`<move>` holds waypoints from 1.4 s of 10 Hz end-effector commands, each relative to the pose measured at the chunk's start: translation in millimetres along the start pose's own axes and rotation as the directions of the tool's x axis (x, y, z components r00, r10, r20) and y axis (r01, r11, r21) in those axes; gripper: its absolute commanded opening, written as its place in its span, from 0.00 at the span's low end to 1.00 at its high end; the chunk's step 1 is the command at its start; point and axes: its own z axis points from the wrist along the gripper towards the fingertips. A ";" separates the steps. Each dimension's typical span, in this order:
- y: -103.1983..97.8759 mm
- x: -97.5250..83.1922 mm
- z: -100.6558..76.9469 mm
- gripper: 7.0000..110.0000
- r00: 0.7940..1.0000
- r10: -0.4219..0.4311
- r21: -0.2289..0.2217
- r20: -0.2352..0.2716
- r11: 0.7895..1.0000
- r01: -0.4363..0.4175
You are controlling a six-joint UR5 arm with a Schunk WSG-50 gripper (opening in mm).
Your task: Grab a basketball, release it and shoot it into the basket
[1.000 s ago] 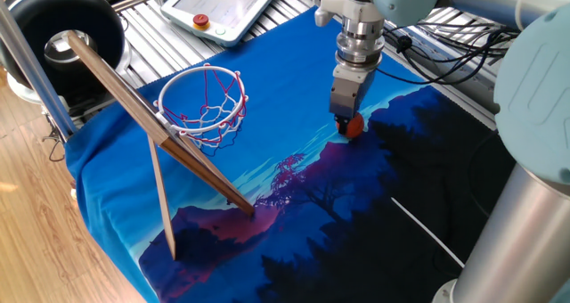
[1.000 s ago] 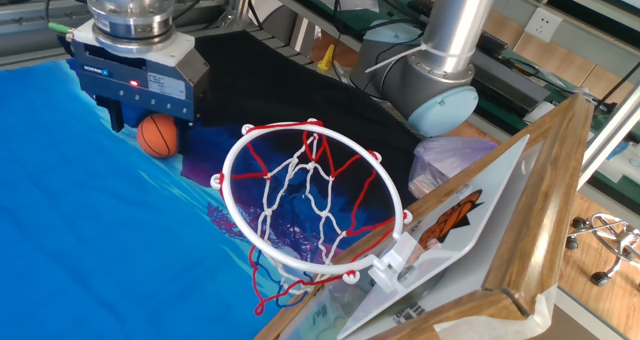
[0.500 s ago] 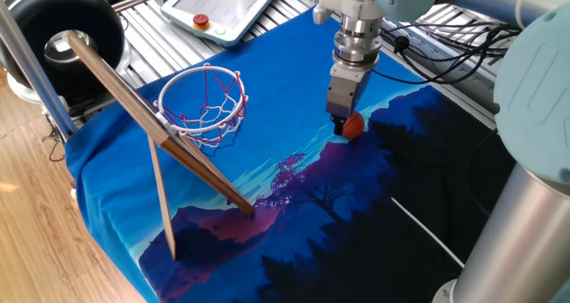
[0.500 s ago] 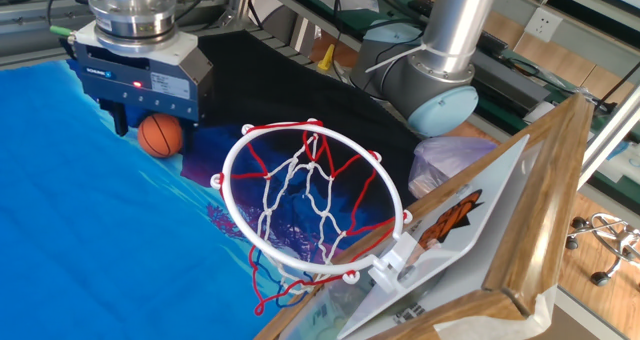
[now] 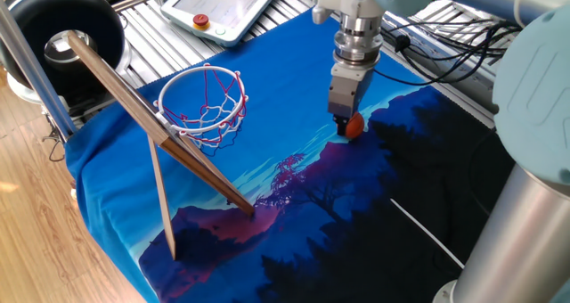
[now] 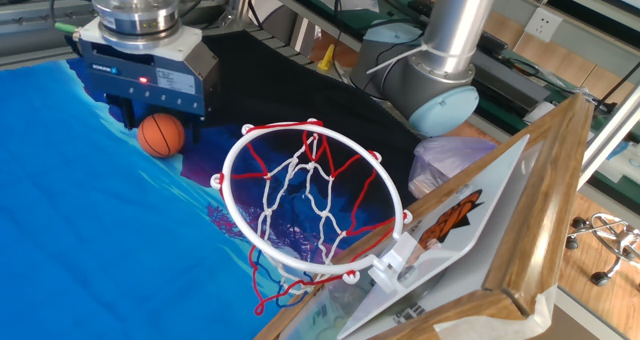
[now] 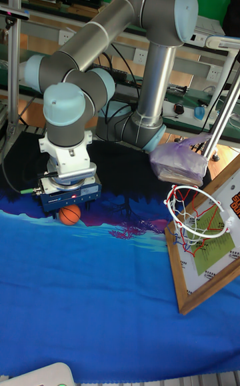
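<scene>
The basketball (image 5: 354,126) (image 6: 161,135) (image 7: 69,214), small and orange with dark seams, lies on the blue printed cloth. My gripper (image 5: 346,123) (image 6: 160,120) (image 7: 68,210) hangs at a slight tilt right over it, open, with its dark fingers (image 6: 127,115) standing apart on either side of the ball. The basket (image 5: 209,118) (image 6: 308,195) (image 7: 196,217), a white ring with a red-and-white net, is fixed to a tilted wooden backboard (image 5: 147,116) left of the gripper in one fixed view. Its net holds nothing.
A large black round tub (image 5: 62,25) stands beyond the cloth's far left corner. A white pendant with a red button (image 5: 228,4) lies at the back. A purple plastic bag (image 6: 450,158) and the arm's base (image 6: 430,90) sit behind the hoop.
The gripper has shifted slightly sideways over the ball, which has stayed on the cloth in nearly the same place. The hoop has not moved.
</scene>
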 end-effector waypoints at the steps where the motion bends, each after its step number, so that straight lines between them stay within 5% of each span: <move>1: 3.1 0.1 -7.2 0.57 1.000 0.024 0.001 -0.014 1.000 -0.024; 6: -12.2 2.8 -1.3 0.57 0.997 0.062 0.051 -0.043 0.997 -0.060; 7: -10.3 2.1 -1.5 0.36 0.997 0.068 0.045 -0.040 0.997 -0.066; 11: -16.2 -3.0 4.6 0.36 0.998 0.063 0.056 -0.030 0.997 -0.061; 12: -17.4 -5.2 6.8 0.15 0.997 0.066 0.057 -0.027 0.996 -0.064; 13: -19.1 -5.1 7.2 0.15 0.996 0.090 0.065 -0.028 0.994 -0.088; 14: -18.4 -3.9 4.4 0.00 0.995 0.091 0.067 -0.031 0.994 -0.089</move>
